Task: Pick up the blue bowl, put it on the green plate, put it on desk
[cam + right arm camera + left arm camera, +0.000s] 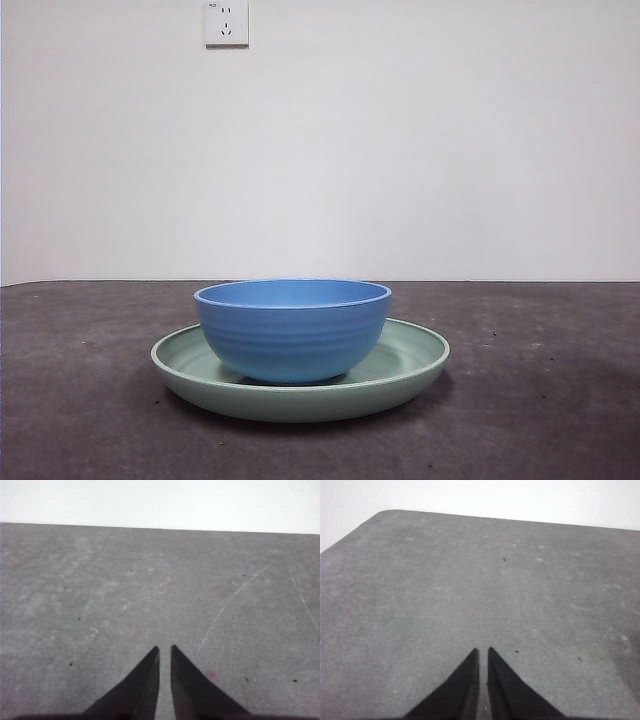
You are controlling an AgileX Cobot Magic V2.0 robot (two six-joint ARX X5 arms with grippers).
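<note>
The blue bowl (292, 328) stands upright inside the green plate (410, 358), and the plate rests on the dark desk (540, 400) at the middle of the front view. No arm shows in the front view. In the left wrist view my left gripper (482, 651) hangs over bare desk with its jaws shut and nothing between them. My right gripper (164, 648) is likewise shut over bare desk in the right wrist view. Neither wrist view shows the bowl or the plate.
A white wall with a socket (226, 22) rises behind the desk. The desk's rounded far corner (387, 513) shows in the left wrist view, and its far edge (160, 528) in the right wrist view.
</note>
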